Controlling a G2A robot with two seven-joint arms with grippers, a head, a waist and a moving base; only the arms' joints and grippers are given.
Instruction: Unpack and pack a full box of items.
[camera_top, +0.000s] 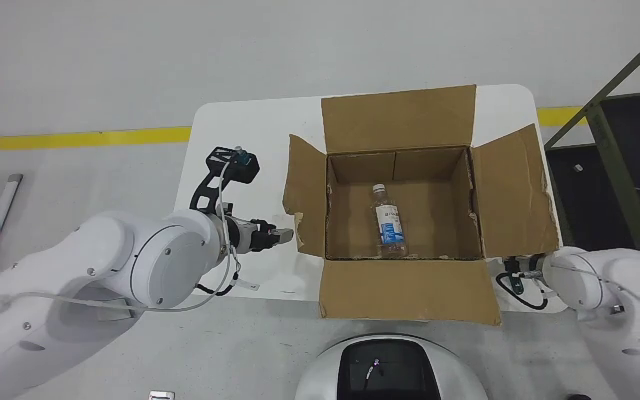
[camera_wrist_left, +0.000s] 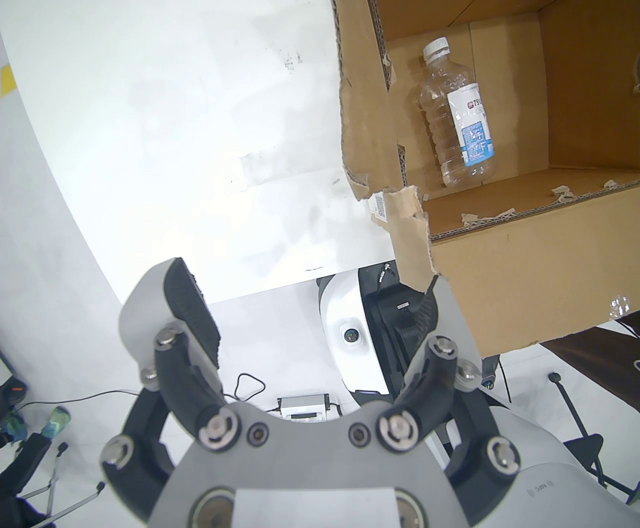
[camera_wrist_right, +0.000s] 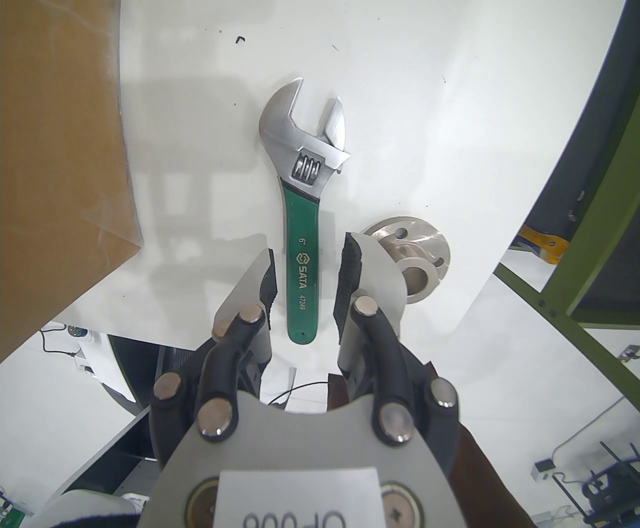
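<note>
Here the right hand (camera_wrist_right: 310, 248) straddles the wrench (camera_wrist_right: 300, 210) handle

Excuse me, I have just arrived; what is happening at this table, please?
A cardboard box stands open on the white table, with one plastic bottle lying inside. The right gripper is open, its fingers on either side of the green handle of a wrench that lies on the table beside a metal flange; not gripped yet. The left gripper, open and empty, is beside a torn box flap.
</note>
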